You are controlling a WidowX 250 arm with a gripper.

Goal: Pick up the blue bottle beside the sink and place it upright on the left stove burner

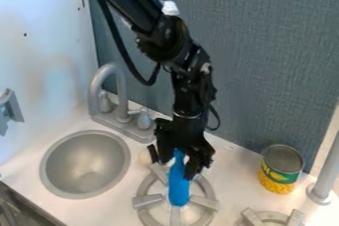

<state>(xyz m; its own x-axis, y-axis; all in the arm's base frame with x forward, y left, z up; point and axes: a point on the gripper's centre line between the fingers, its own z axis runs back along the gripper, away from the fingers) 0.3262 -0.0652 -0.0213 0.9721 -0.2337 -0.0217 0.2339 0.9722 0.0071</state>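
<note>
The black gripper hangs low over the back part of the left stove burner. Right at the gripper is a long blue object, narrow at its upper end and wider and rounded at its lower end. Its upper part is partly covered by the gripper, and its lower part is over the middle of the burner. Whether the gripper holds it or only surrounds it, I cannot tell. A small pale round thing shows just left of the gripper, partly hidden.
Left of the burner is a round grey sink, with a grey faucet behind it. A can with a green and yellow label stands at the right, near a grey post. Another burner shows at the bottom edge.
</note>
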